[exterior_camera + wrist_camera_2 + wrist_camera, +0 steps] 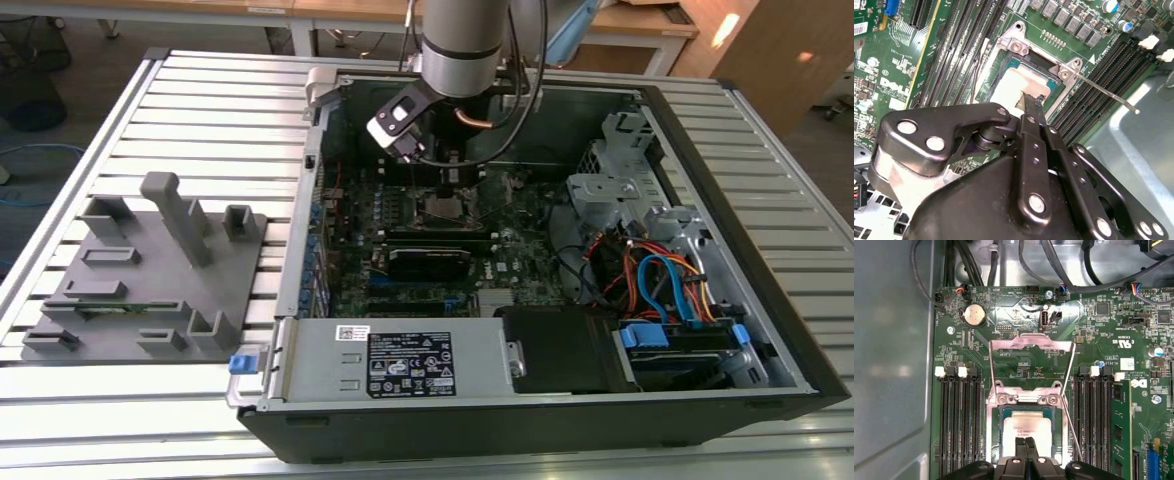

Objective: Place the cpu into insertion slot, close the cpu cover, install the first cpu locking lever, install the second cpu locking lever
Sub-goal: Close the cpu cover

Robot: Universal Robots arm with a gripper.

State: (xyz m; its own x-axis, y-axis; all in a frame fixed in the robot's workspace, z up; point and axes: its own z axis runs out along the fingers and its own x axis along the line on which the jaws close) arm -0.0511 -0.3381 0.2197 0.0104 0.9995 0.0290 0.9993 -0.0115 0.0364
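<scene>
cpu (1026, 427): seated flat in insertion slot (994, 415), metal top up. gripper (1027, 441): jaws together, tip on chip top, probably pressing it home. cpu cover (1031, 342): hinged open. locking lever (1109, 95): unlatched, leaving socket accessible.

light: bright, even | glare: cpu (1014, 85) washed white | shadows: soft

Your exterior view looks down from high onto the open computer case (534, 430) on the slatted tabletop (200, 110). Both wrist views ride close behind the jaws, facing the insertion slot (985, 75) (990, 415) just past their tips, from differing angles.
</scene>
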